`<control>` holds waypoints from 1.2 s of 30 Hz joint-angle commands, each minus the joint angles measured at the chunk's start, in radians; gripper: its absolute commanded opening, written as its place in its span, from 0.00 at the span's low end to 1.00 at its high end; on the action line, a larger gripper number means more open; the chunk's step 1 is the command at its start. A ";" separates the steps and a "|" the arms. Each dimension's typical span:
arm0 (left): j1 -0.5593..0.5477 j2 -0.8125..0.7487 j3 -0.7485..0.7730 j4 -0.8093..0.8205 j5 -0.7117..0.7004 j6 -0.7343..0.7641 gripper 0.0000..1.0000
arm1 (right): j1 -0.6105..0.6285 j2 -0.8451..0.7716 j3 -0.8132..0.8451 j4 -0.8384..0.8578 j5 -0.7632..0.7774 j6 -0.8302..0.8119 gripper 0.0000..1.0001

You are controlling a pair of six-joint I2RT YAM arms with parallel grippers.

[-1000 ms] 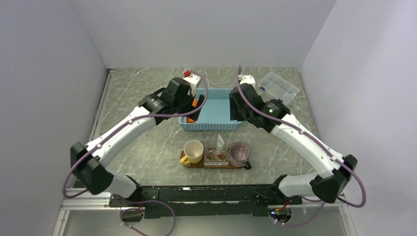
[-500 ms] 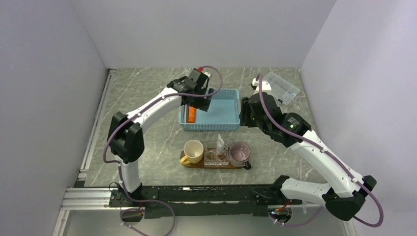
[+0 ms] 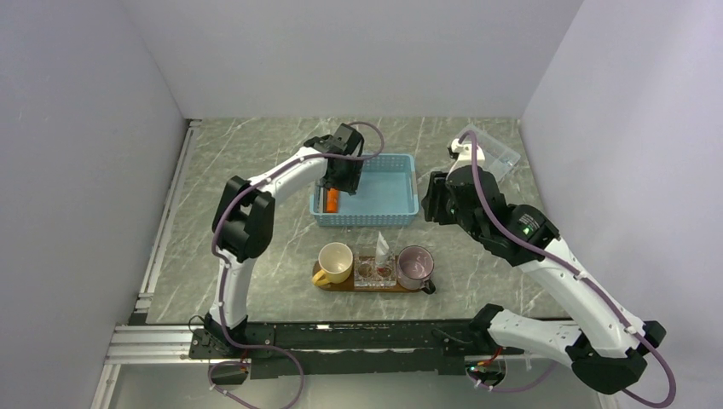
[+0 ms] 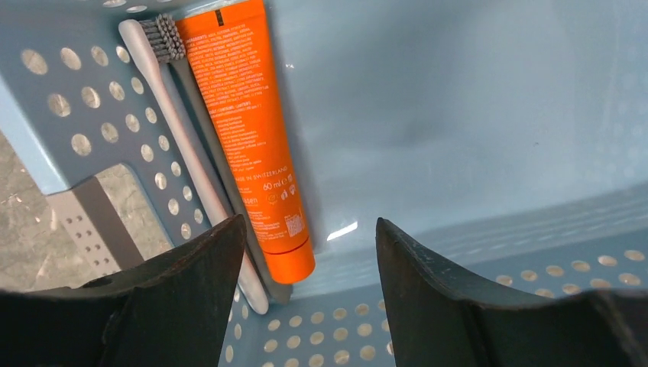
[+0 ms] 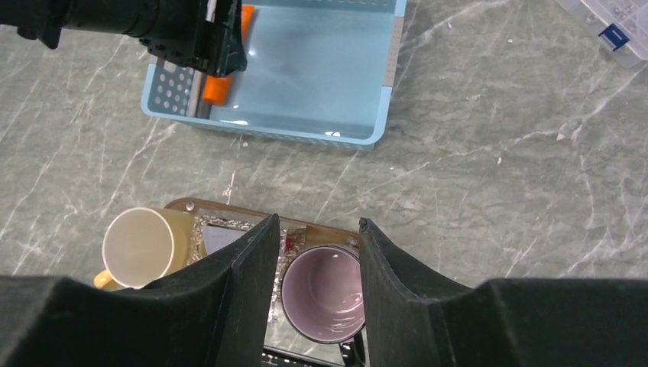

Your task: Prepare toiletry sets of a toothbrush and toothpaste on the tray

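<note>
The bright orange toothpaste tube (image 4: 244, 130) lies in the blue basket (image 3: 384, 183) by its left wall. A whitish toothbrush (image 4: 170, 115) and a grey toothbrush (image 4: 200, 126) lie side by side between the tube and the wall. My left gripper (image 4: 308, 229) is open and empty, just above the tube's cap end; in the top view it (image 3: 343, 175) hangs over the basket's left part. My right gripper (image 5: 317, 222) is open and empty, high above the dark wooden tray (image 3: 375, 288). A whitish flat item (image 3: 380, 245) stands in a clear glass on the tray.
On the tray, a yellow cup (image 3: 335, 262) stands left and a purple cup (image 3: 414, 266) right, with the glass between them. A clear compartment box (image 3: 490, 149) lies at the back right. Grey walls close the left, back and right sides.
My left arm swung round and its gripper came down over the basket's left end. My right gripper moved a little, to the right and up.
</note>
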 commanded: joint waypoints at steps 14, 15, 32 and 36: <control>0.038 0.144 0.130 -0.034 -0.109 -0.085 0.69 | -0.002 -0.055 -0.025 -0.033 -0.013 -0.029 0.45; 0.041 0.151 0.133 -0.035 -0.106 -0.085 0.68 | -0.002 -0.056 -0.027 -0.033 -0.015 -0.030 0.45; 0.053 0.104 0.019 0.031 -0.069 -0.087 0.13 | -0.003 -0.046 -0.029 -0.025 -0.021 -0.029 0.45; 0.052 0.029 -0.037 0.082 -0.061 -0.077 0.00 | -0.002 -0.044 -0.024 -0.026 -0.028 -0.024 0.45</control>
